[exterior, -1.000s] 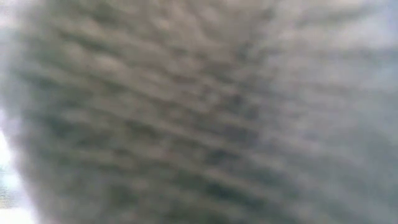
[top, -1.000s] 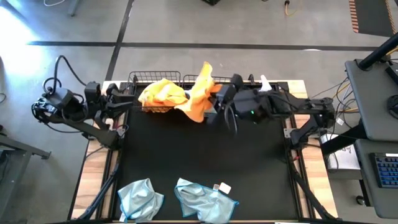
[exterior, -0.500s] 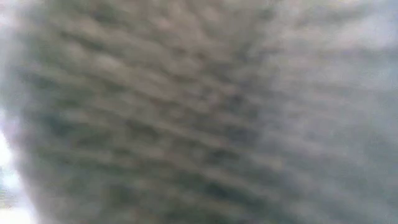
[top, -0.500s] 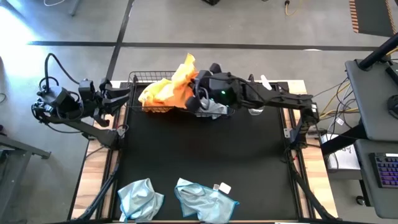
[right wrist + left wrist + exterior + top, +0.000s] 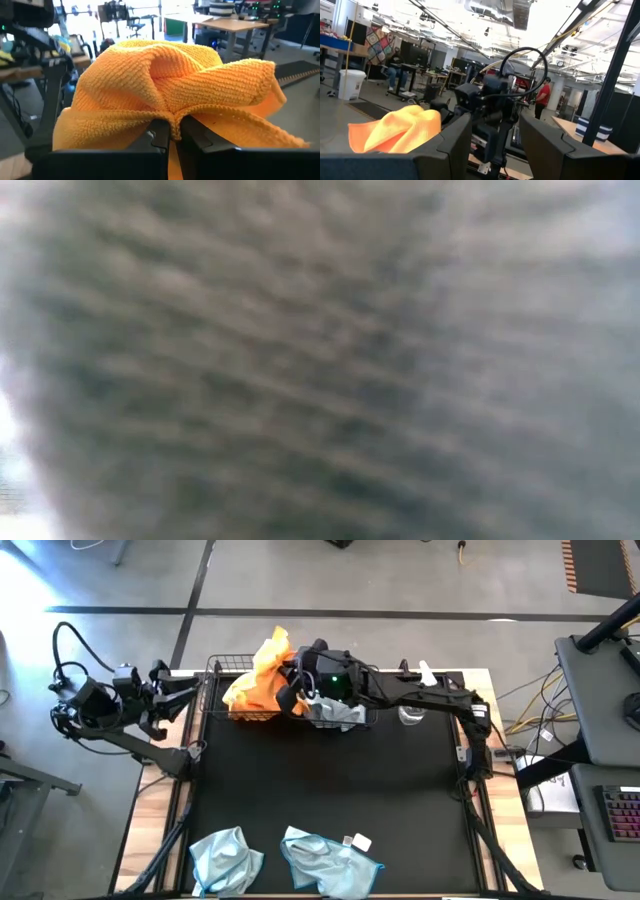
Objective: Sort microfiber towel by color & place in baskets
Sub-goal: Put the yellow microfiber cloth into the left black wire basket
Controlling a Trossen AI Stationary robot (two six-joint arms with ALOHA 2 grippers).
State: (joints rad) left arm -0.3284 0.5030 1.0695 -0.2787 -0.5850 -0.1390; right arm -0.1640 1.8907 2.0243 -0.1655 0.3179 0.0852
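Observation:
My right gripper (image 5: 292, 680) reaches from the table's right to the far left basket (image 5: 232, 716) and is shut on an orange towel (image 5: 272, 652). The towel bulges beyond my right gripper (image 5: 173, 132). More orange towel (image 5: 246, 692) lies in that basket. The basket beside it (image 5: 368, 722) holds a blue-grey towel (image 5: 340, 712). Two blue-grey towels (image 5: 226, 858) (image 5: 330, 860) lie at the near edge. My left gripper (image 5: 188, 690) waits open off the table's far left corner, seen also in its wrist view (image 5: 495, 137). My right gripper pinches a bunched fold of the orange towel (image 5: 172, 120) between its two fingers. It comes roughly level from the table's right. The cloth is gathered into several layers and billows out past the fingertips. It is carried above the left basket's orange pile.
A clear spray bottle (image 5: 412, 712) stands right of the baskets at the far edge. The black mat (image 5: 330, 790) lies bare between the baskets and the near towels. The low view is filled by a blurred grey texture (image 5: 320, 360) and shows nothing of the table.
My right gripper has swung toward the table's left along the far edge. It has carried the orange towel from beside the right basket to above the left basket's pile. My left arm has drawn back toward the left, off the table.

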